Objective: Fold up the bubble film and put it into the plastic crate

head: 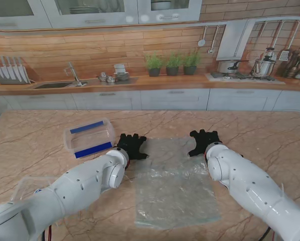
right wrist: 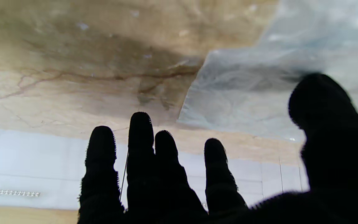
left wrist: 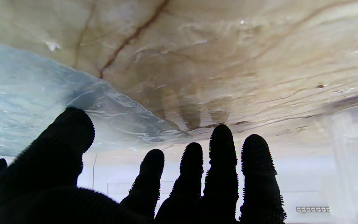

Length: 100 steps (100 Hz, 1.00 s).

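The bubble film lies spread flat and unfolded on the marble tabletop, a clear, faintly blue-grey sheet, roughly rectangular, with a wrinkled, glossy surface through which the stone's veins show. Its long sides run away from the robot, and its nearer edge sits between the two white forearms. The left hand hovers at the film's far left corner, its black-gloved fingers spread apart and holding nothing; in the left wrist view the thumb is over the film's edge while the other fingers are over bare stone. The right hand is at the far right corner, likewise splayed and empty. The plastic crate, clear with blue panels, stands on the tabletop just left of the left hand, apart from the film.
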Motion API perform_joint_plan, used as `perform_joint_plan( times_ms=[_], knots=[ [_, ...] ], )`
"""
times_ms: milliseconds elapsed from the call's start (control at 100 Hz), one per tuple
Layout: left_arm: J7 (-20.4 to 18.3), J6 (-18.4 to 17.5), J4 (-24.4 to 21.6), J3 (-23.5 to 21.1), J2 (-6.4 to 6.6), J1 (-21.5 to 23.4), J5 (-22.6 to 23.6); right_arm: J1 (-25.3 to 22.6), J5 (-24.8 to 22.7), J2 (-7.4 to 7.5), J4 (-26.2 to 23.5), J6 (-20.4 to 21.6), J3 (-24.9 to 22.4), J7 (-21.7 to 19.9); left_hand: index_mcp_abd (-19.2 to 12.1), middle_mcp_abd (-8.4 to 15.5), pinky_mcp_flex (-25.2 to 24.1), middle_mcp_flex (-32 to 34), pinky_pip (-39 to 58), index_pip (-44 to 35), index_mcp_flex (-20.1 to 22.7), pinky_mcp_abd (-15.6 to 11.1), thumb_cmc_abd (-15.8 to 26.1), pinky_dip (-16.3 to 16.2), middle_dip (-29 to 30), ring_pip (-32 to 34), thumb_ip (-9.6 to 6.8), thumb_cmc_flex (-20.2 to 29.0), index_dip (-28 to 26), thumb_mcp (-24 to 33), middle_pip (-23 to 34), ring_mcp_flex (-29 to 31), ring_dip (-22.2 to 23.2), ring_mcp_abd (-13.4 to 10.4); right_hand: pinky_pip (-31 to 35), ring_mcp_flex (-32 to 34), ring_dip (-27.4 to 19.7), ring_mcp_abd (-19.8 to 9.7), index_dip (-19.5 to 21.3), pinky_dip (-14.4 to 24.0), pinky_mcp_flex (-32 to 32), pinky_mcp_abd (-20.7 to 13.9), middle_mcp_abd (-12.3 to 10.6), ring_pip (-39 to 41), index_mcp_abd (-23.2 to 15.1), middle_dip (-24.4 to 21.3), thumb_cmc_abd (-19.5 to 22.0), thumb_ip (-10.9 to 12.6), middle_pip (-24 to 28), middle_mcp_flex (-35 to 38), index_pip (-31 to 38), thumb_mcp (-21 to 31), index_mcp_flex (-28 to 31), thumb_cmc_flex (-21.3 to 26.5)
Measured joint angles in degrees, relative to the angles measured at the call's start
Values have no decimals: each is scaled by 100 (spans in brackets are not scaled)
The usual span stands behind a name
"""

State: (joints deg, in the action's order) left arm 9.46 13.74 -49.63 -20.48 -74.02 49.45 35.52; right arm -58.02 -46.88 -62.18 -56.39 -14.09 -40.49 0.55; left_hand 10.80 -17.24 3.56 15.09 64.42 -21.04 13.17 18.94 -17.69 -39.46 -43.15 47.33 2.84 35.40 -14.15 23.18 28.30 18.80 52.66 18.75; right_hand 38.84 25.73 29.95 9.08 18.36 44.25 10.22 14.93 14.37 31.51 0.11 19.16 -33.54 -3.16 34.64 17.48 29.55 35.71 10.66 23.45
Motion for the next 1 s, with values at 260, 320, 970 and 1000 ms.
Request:
perform_joint_plan(
  times_ms=[260, 320, 970, 1000],
  knots=[
    [-191, 53, 5, 280, -28, -188, 30, 268, -4, 1, 36, -118, 433, -81, 281, 0, -26, 0, 0, -423, 798, 0, -76, 124, 0, -318, 254, -163, -655, 692, 6, -10, -349, 45, 526, 9, 1, -11, 953, -510, -82, -1, 4, 214, 204, 162, -307, -52, 425, 234, 453, 285, 1631, 348],
    [-182, 5, 42, 290, -55, -209, 66, 282, -34, -3, 14, -116, 470, -72, 337, 1, -36, 12, -2, -721, 791, 0, -223, 127, 10, -375, 321, -168, -983, 946, 7, -21, -386, 45, 598, 74, 1, -23, 1257, -620, -83, -1, 3, 313, 177, 283, -538, -291, 532, 516, 1391, 742, 1944, 502],
    [113, -309, -222, -461, -59, 233, -317, -658, 173, -69, -604, 199, -781, 138, -1181, 126, 401, 2271, -129, -4317, 1512, -3, -1210, 400, 1067, -1413, 586, 1701, -2979, 1639, -291, 1028, -1907, -3, 1302, 2257, 524, 94, 1491, -774, 617, 93, -285, 1393, -1378, 289, -293, -588, 821, 3642, 3261, 1284, 2791, 1803],
    [101, -308, -276, -512, -44, 265, -349, -691, 206, -77, -622, 201, -828, 159, -1198, 126, 465, 2439, -63, -4295, 1523, -3, -1210, 401, 990, -1402, 586, 1760, -2895, 1646, -362, 1131, -1910, -1, 1340, 2347, 536, 95, 1498, -774, 655, 105, -303, 1444, -1378, 208, -293, -588, 822, 3760, 3254, 1298, 2790, 1804]
  ],
)
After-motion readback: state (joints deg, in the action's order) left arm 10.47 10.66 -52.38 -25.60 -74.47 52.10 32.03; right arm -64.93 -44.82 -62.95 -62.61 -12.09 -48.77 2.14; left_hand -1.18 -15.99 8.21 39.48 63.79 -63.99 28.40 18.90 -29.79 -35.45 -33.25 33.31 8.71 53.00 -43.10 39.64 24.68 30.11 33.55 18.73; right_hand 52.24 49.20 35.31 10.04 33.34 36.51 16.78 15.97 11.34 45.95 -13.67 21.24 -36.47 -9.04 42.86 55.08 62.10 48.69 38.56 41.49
